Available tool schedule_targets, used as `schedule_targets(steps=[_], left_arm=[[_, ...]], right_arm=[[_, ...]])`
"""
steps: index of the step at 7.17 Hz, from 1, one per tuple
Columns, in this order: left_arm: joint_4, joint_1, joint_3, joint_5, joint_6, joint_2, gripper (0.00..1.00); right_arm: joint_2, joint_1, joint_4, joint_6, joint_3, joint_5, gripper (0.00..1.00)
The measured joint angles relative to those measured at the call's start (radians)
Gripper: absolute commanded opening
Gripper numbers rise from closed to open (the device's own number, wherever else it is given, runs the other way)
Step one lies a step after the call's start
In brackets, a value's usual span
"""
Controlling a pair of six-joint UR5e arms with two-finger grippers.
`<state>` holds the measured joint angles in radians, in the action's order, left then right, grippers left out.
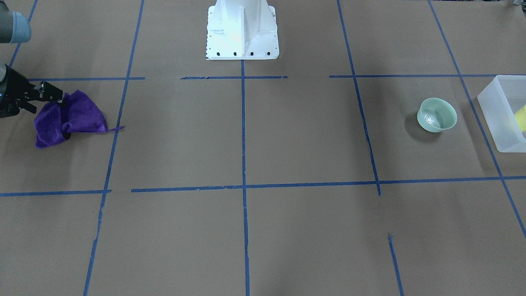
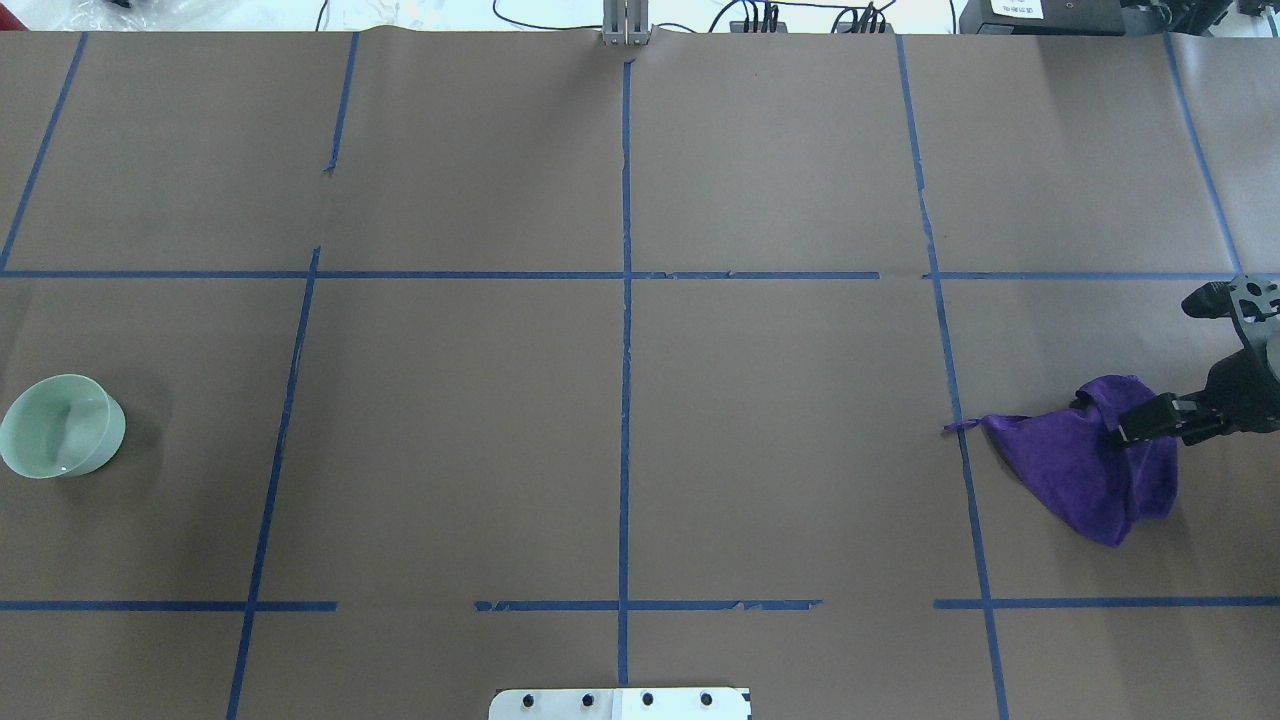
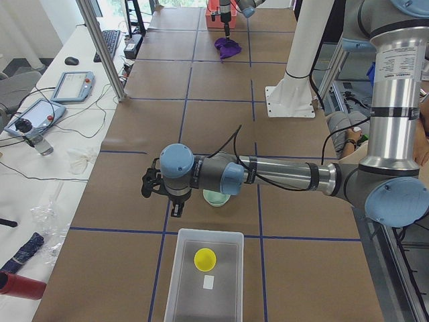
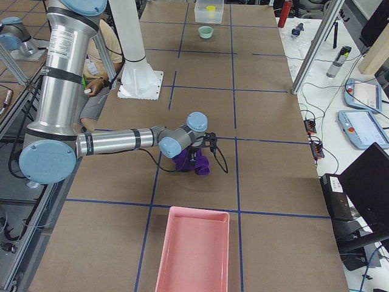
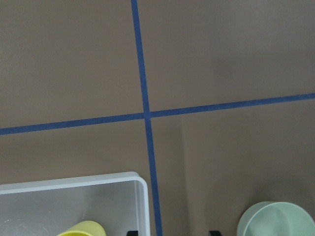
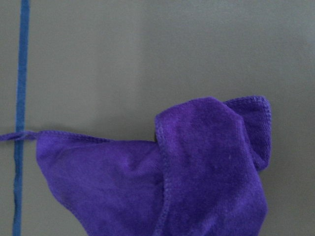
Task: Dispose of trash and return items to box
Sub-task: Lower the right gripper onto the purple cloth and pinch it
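A small yellow cup (image 3: 205,258) lies in the frosted white box (image 3: 181,282) at the table's end on my left; both also show in the left wrist view, the cup (image 5: 81,228) and the box (image 5: 98,184). My left gripper (image 3: 161,198) hovers between the box and a pale green bowl (image 1: 437,115); its tips show apart and empty in the left wrist view. My right gripper (image 2: 1125,435) is open above a purple cloth (image 2: 1080,460) that lies on the table. The cloth (image 6: 197,172) shows in the lower part of the right wrist view.
A pink tray (image 4: 194,249) sits at the table's end on my right, beyond the cloth. The white robot base (image 1: 242,33) stands at the middle of the near edge. Blue tape lines grid the brown table.
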<state>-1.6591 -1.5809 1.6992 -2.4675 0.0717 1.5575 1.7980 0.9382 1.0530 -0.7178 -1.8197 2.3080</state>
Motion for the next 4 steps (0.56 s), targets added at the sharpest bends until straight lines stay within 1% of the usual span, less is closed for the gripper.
schedule_targets(steps=[1,2,4], left_arm=[[0.000,0.011,0.021,-0.001,0.035,0.003,0.59],[-0.003,0.036,0.032,-0.002,0.077,0.011,0.60],[-0.010,0.097,0.054,-0.001,0.173,0.036,0.61]], right_arm=[[0.005,-0.013,-0.003,-0.002,0.009,-0.030,0.41],[0.003,-0.021,-0.006,-0.004,0.022,-0.042,0.00],[-0.004,-0.030,-0.011,-0.069,0.032,-0.044,0.00]])
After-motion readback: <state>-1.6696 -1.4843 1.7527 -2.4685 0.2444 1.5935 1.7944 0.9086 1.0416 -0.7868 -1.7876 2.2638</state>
